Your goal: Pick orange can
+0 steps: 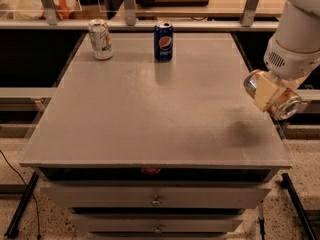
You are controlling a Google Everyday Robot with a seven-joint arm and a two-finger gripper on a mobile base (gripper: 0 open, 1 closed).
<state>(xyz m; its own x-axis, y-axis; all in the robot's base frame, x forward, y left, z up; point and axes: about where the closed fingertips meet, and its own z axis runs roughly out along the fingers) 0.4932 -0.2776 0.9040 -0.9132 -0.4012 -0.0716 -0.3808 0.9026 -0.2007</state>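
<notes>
The orange can [283, 104] lies on its side in my gripper [267, 92], held in the air above the right edge of the grey table [150, 109]. Its copper body and silver ends show on both sides of a cream finger [263, 90] that crosses it. The gripper is shut on the can, and a dark shadow falls on the table below it. The white arm [295, 34] comes down from the upper right.
A blue Pepsi can [163, 41] stands upright at the back centre of the table. A white can with green and red marks [100, 39] stands at the back left. A shelf rail with posts runs behind the table. Drawers sit under the front edge.
</notes>
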